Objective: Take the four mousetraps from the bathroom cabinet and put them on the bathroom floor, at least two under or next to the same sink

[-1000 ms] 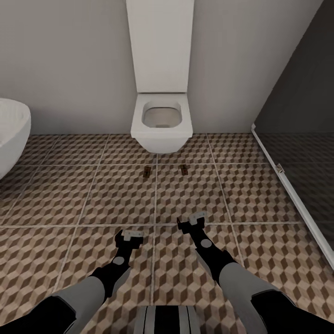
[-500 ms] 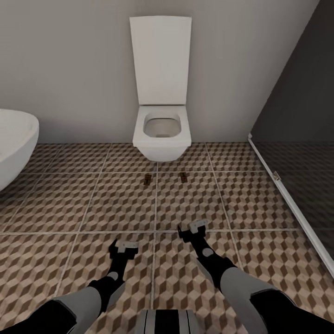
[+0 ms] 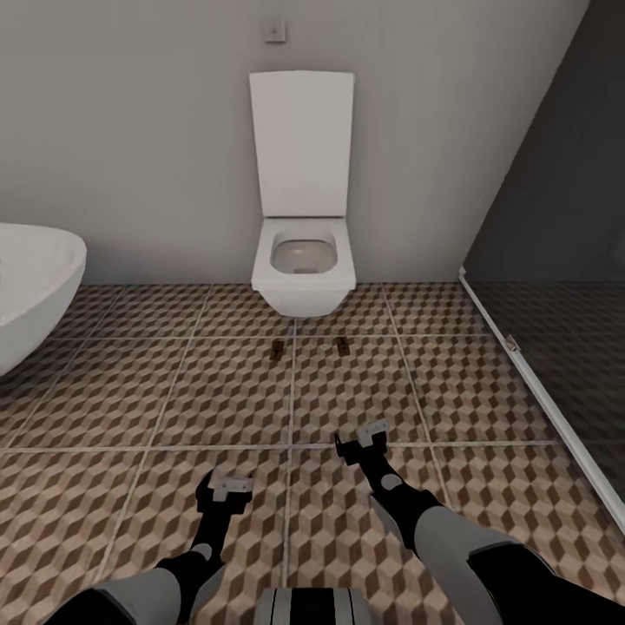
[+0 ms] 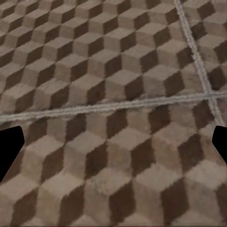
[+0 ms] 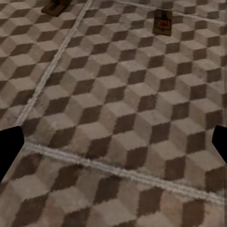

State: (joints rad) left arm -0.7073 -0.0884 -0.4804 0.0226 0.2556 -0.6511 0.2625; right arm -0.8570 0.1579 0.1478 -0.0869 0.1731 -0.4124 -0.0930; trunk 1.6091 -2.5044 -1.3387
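Hovering both empty, spread-open pincers, left (image 3: 227, 489) and right (image 3: 365, 441), over the brown-and-cream cube-patterned tiled bathroom floor (image 3: 130, 408), facing two small flat brown wooden mousetraps (image 3: 277, 349) (image 3: 343, 345) lying before the white wall-hung toilet (image 3: 303, 276).

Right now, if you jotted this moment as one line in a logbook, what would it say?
place: bathroom floor | mousetraps: two flat before toilet | left gripper: open, empty | right gripper: open, empty
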